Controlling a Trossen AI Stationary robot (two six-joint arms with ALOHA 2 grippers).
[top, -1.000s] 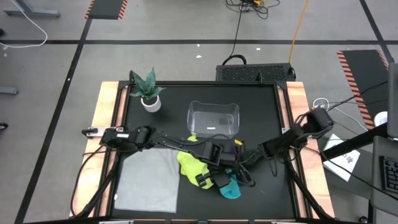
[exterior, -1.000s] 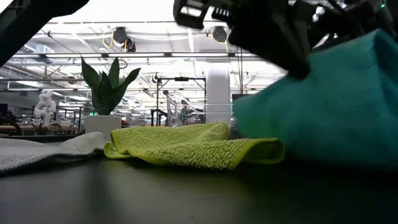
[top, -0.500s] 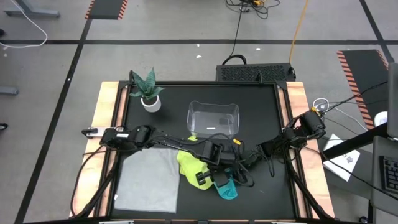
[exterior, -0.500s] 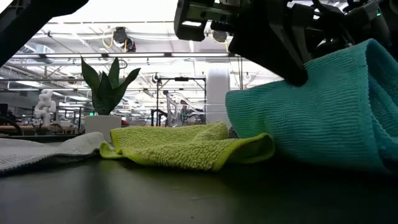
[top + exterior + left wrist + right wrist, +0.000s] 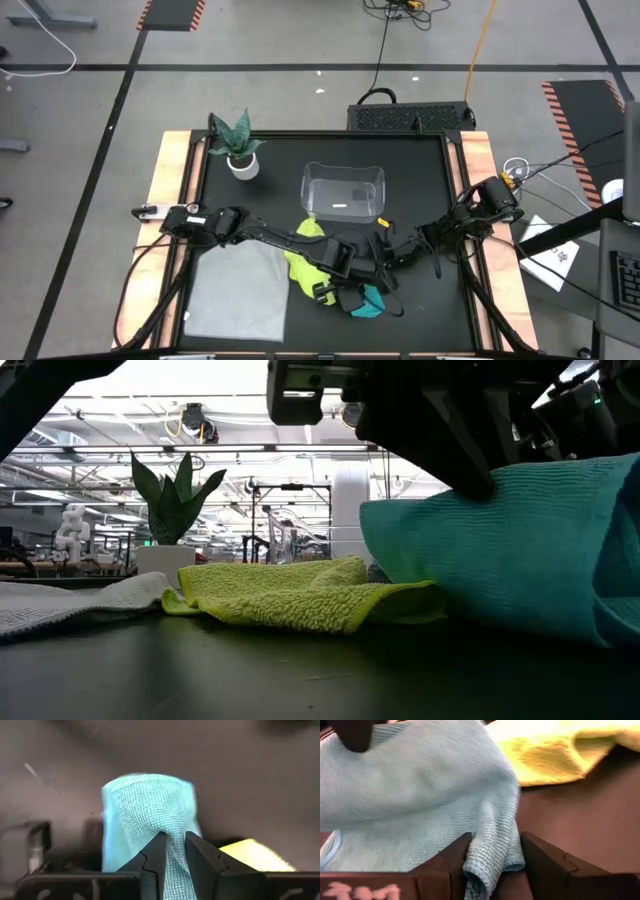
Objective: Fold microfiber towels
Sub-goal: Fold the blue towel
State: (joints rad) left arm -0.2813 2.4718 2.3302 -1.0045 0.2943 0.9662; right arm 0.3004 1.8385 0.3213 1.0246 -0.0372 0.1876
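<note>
The teal towel lies bunched near the table's front middle and fills the right of the low view. Both grippers meet over it: my left gripper comes from the left and is shut on it. My right gripper comes from the right and is shut on its edge. The yellow-green towel lies crumpled just left of it, resting on the table. The light grey towel lies flat at the near left. In the high view the arms hide most of the teal towel. My left gripper pinches a gathered fold of the teal towel between its two fingertips, slanting down from above. The cloth stands up in a hump beyond the fingers, with its lower part on the table. My right gripper has a rolled edge of the teal towel between its two fingers, coming in low from the table's right. The cloth fills the gap between them; that edge is held up off the table.
A clear plastic bin stands behind the towels at the table's middle. A potted plant stands at the far left. The table's near right part is bare black surface.
My right gripper has sunk lower and gone toward the table's left, onto the teal towel's edge. My left gripper has shifted a little toward the near edge. The teal towel's raised hump has slid slightly leftward and flattened on top; the yellow-green and grey towels have stayed put.
</note>
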